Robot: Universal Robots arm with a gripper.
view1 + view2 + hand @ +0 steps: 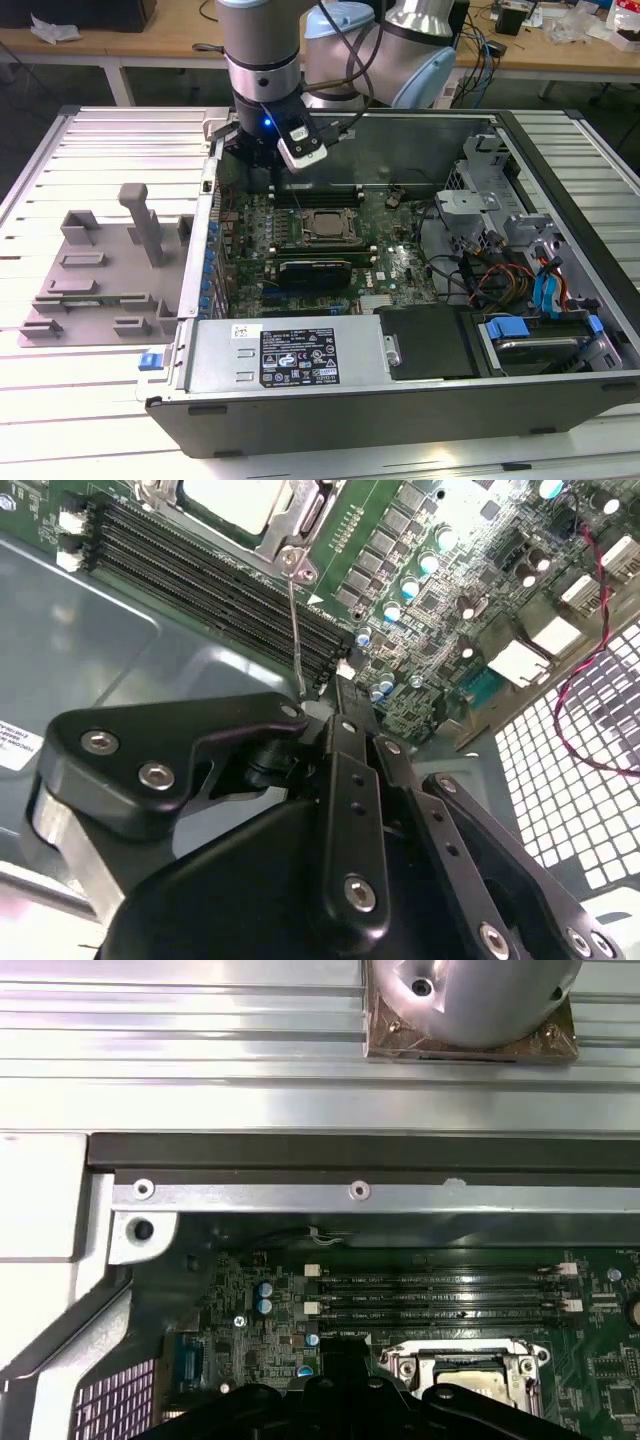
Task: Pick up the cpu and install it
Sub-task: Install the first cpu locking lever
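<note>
Grey plastic fixture: on slatted metal table, well apart from the fingers, on the exterior view's left of them.

Silver and pale-blue arm: upright over the far corner of the open computer case, at the exterior view's left end of it.

Black gripper: down inside the case, over the green circuit board. Fingers narrow, tips drawn together, no gap to see between them, no cpu held.

Pale perforated wall: at the circuit board's edge, near the fingers, with a thin red wire looped in front of it.

Thin metal rod: from the socket bracket to just beside the fingertips; touching or clamped, cannot tell.

Dark memory slots: long parallel rows, between the fingertips and the socket.

Pale silvery-topped cpu: lying flat within the dark socket frame, beyond the memory slots from the fingertips, near yet apart from them; in the exterior view, to the right of the fingers.

Black-and-white label sticker: on a silver box along the case's near wall, well apart from the fingers.

Red and orange cables, blue-handled drive: at the exterior view's right end of the case, farthest from the fingers.
</note>
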